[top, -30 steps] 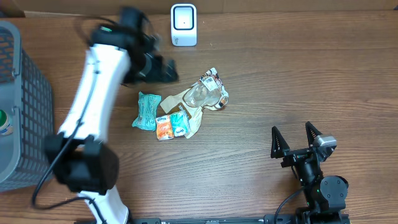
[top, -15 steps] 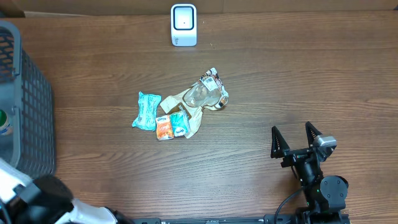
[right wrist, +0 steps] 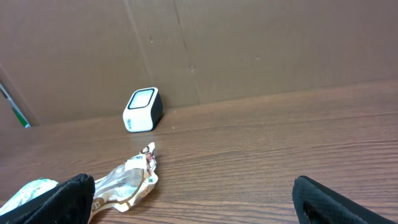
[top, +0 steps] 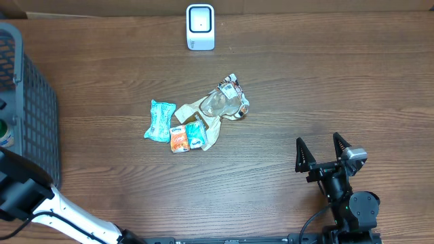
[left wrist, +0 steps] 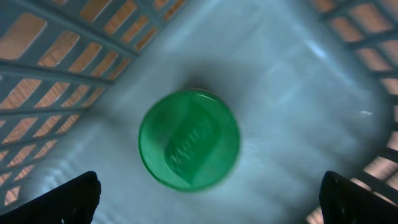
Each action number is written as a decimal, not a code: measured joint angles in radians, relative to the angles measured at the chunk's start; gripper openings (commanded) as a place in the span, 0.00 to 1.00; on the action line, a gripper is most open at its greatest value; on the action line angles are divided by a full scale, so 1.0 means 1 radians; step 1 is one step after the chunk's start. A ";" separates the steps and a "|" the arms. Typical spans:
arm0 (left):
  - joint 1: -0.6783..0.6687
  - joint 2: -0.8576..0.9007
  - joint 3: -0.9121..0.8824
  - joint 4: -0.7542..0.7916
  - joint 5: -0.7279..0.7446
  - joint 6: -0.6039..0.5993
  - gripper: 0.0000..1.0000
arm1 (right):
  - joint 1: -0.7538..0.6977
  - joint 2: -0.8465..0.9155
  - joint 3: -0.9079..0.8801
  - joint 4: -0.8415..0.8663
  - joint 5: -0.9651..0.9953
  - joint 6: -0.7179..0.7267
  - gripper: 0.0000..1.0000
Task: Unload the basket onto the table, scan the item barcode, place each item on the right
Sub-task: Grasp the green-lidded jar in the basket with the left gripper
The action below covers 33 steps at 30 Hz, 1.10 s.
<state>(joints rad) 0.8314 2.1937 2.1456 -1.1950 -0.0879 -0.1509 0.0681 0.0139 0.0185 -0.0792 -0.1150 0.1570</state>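
presently left tool (left wrist: 209,204), right tool (top: 321,150) gape wide, empty; left above blurry green lid (left wrist: 188,139), perhaps, in basket (left wrist: 56,74)

A grey mesh basket (top: 37,102) stands at the left edge of the dark wooden table (top: 325,88); the wood shows through the slits in its walls, and its floor is pale. A creased brown cardboard wall (right wrist: 249,50) runs along the table's far edge

left arm (top: 24,193): bulky black housing, white tubular link (top: 71,217) | right arm (top: 363,205): all black, round joint, small silver block (top: 354,154), black cable (top: 313,220) | right gripper (top: 317,140): two black pointed fingers
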 measured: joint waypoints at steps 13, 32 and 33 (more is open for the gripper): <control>0.000 0.117 0.000 0.040 -0.059 0.000 0.83 | 0.000 0.000 0.000 0.000 0.000 0.000 1.00; -0.007 0.119 0.035 -0.006 0.017 -0.007 0.36 | 0.000 0.000 0.000 0.000 0.000 0.000 1.00; -0.007 0.116 0.050 -0.011 0.034 -0.006 0.36 | 0.000 0.000 0.000 0.000 0.000 0.000 1.00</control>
<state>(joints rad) 0.8246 2.3093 2.1960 -1.2064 -0.0544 -0.1574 0.0681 0.0139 0.0185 -0.0792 -0.1150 0.1566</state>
